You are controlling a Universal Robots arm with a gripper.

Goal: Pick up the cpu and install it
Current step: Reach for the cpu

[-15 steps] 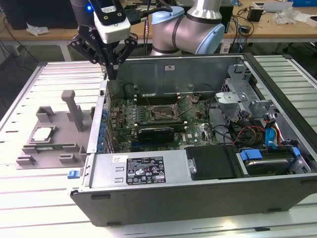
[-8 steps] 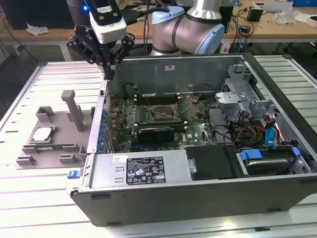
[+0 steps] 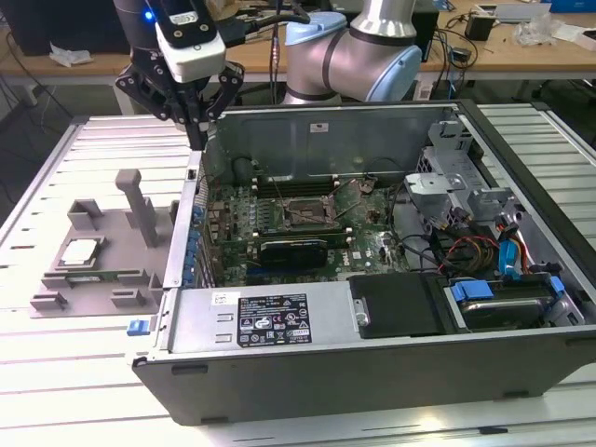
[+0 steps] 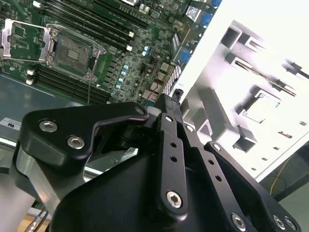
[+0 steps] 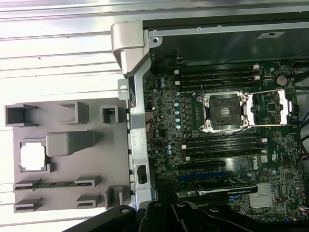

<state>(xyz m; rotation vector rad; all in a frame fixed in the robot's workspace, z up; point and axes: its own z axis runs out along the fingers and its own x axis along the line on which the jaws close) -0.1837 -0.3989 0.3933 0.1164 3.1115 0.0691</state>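
**Cpu rests on its tray while the closed gripper hangs over the case wall**

Closest in the exterior view, a slatted silver metal table (image 3: 56, 372) carries an open grey steel computer case (image 3: 372, 372). The case's labelled near wall faces the camera.

Just beside the case, on the exterior view's left, lies a grey plastic fixture tray (image 3: 116, 242) with raised blocks and posts. The cpu (image 3: 79, 251), a small flat square chip with a shiny silver top, sits flat in a square recess of this tray. It is outside the case, and the first wrist view shows it too (image 5: 34, 157).

Deeper inside the case lies the green motherboard (image 3: 237, 219). Its long black expansion card (image 3: 291, 250) is nearer than the dark square socket frame (image 3: 300, 212). In the first wrist view the socket (image 5: 224, 112) stands uncovered, its hinged plate swung aside.

Farther back, the black gripper (image 3: 197, 135) hangs above the case's wall on the tray side, pointing down. Its fingers are pressed together with nothing between them, well apart from the cpu. Behind it rises the silver and pale blue robot arm (image 3: 372, 56), and beyond that a wooden bench (image 3: 521, 51).
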